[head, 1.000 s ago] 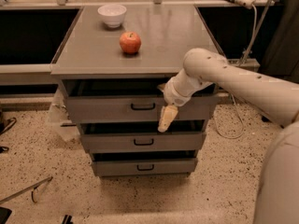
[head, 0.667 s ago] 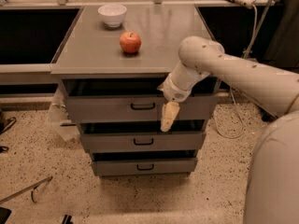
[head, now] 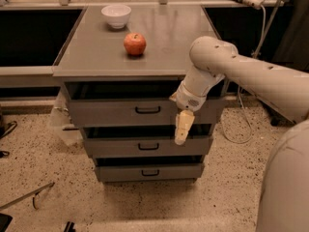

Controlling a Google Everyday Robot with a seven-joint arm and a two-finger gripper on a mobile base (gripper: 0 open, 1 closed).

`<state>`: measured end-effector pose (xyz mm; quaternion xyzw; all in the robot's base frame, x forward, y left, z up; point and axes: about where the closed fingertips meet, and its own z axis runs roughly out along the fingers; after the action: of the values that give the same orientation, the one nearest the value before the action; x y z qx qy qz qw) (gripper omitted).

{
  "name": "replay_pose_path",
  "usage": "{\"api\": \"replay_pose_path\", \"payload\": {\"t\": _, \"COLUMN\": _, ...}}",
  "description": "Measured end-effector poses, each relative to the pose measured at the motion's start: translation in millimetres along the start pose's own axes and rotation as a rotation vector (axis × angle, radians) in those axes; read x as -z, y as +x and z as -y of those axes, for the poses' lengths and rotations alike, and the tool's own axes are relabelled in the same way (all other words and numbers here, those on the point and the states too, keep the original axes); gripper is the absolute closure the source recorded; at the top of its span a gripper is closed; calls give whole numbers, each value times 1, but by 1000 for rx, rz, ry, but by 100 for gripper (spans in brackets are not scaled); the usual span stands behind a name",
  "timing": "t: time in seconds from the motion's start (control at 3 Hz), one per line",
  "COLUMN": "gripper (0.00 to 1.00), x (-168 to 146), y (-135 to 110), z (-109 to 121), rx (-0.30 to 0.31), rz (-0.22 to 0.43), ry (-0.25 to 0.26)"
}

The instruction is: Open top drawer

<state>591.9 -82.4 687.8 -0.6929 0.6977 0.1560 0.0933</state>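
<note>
The top drawer (head: 111, 111) is the widest of three grey metal drawers under a grey cabinet top (head: 159, 37). Its front stands a little forward, with a dark gap above it. Its small black loop handle (head: 147, 110) sits at the middle of the front. My gripper (head: 182, 129) hangs pointing down in front of the drawer fronts, right of the handle, its cream tip reaching down over the second drawer (head: 116, 147). It holds nothing that I can see.
A red apple (head: 134, 43) and a white bowl (head: 116, 15) sit on the cabinet top. The third drawer (head: 120, 172) is lowest. My white arm (head: 251, 76) comes in from the right. Cables (head: 241, 124) hang at the right; speckled floor lies in front.
My gripper has shifted slightly right, staying right of the top drawer's handle. The drawers have not moved.
</note>
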Motion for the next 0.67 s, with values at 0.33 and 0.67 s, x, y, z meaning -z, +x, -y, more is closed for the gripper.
{"api": "replay_pose_path", "payload": {"t": 0.33, "gripper": 0, "x": 5, "y": -2, "z": 0, "rx": 0, "rz": 0, "ry": 0}}
{"api": "replay_pose_path", "payload": {"t": 0.67, "gripper": 0, "x": 6, "y": -5, "z": 1, "rx": 11, "rz": -1, "ry": 18}}
